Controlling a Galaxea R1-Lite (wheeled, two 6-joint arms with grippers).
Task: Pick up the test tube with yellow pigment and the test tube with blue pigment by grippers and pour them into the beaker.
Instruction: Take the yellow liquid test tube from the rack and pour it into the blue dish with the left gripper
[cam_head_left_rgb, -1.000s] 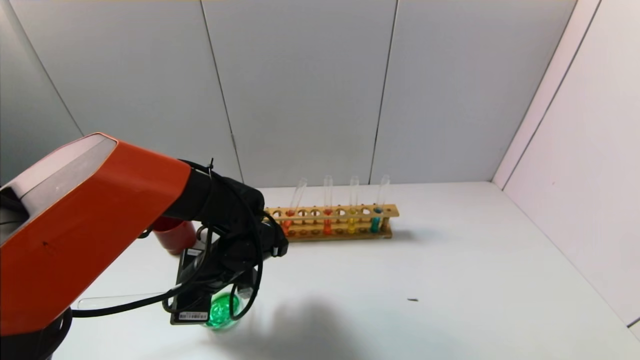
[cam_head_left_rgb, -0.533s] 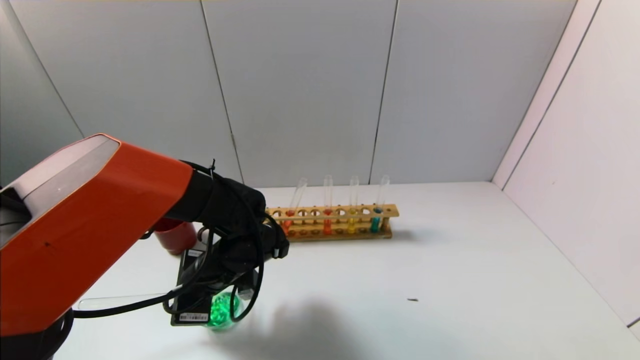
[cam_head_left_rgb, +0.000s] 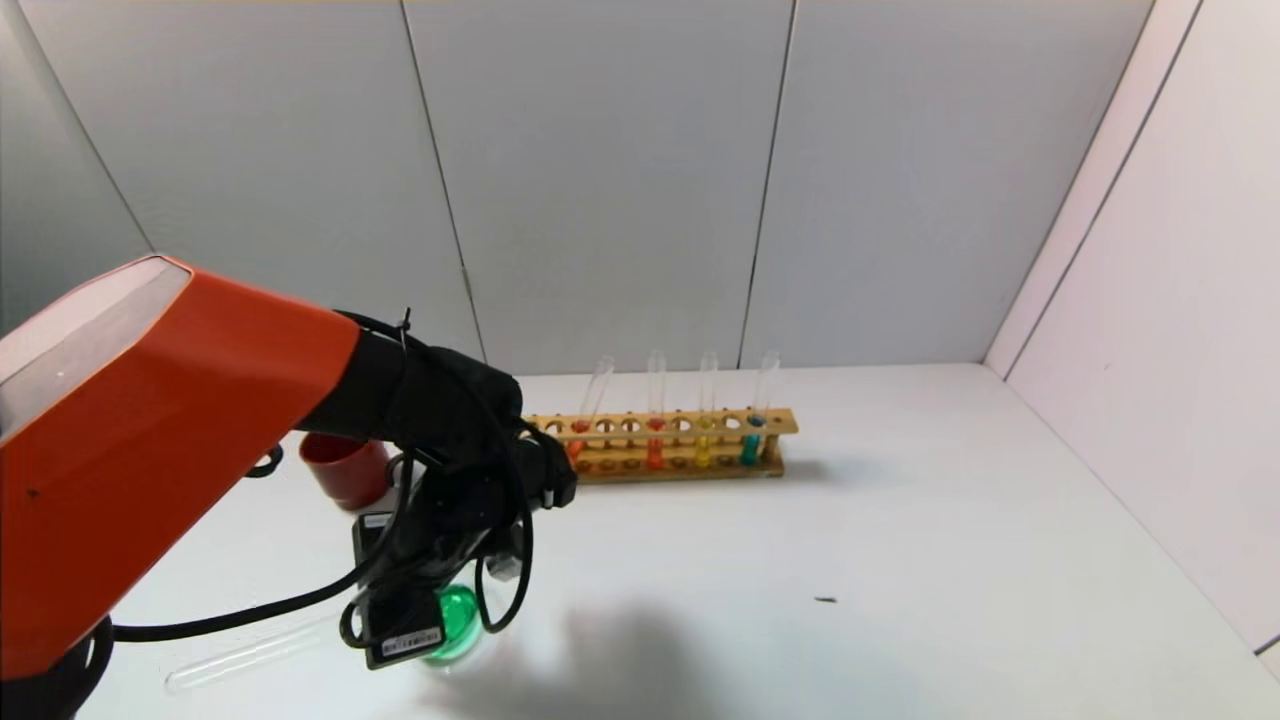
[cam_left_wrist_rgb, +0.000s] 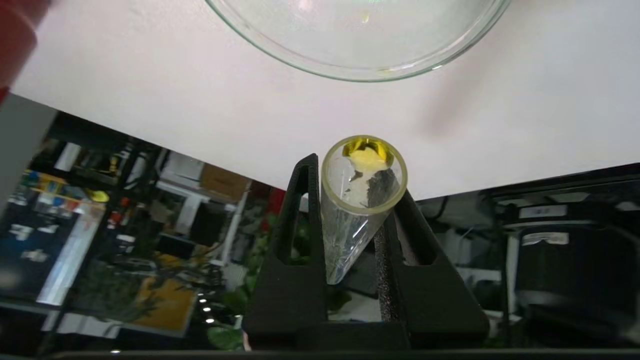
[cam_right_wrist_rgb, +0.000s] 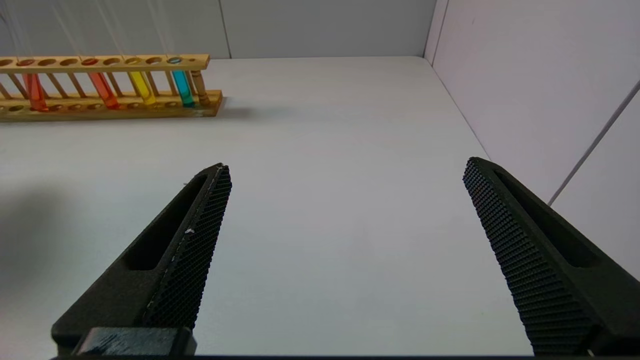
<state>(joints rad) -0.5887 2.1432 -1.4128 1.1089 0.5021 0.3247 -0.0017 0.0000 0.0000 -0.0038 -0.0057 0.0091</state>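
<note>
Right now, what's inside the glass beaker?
Bright green liquid fills the beaker in the head view. The left pincer, shut on the test tube, covers its left side, so that part stays hidden.

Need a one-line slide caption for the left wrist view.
Left gripper shut on a nearly empty test tube with yellow residue, its mouth just short of the glass beaker.

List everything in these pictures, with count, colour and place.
Rack: one, wooden, far middle.
Racked tubes: four; orange, red, yellow, teal liquid.
Cup: one, dark red, far left.
Beaker: one, clear, green liquid, near left.
Held tube: one, clear, yellow traces, nearly flat.
Speck: one, dark, near middle of table.
Table: one, white.
Left tool: one, black, shut on the held tube, by the beaker.
Right tool: one, black, open, above the table.
</note>
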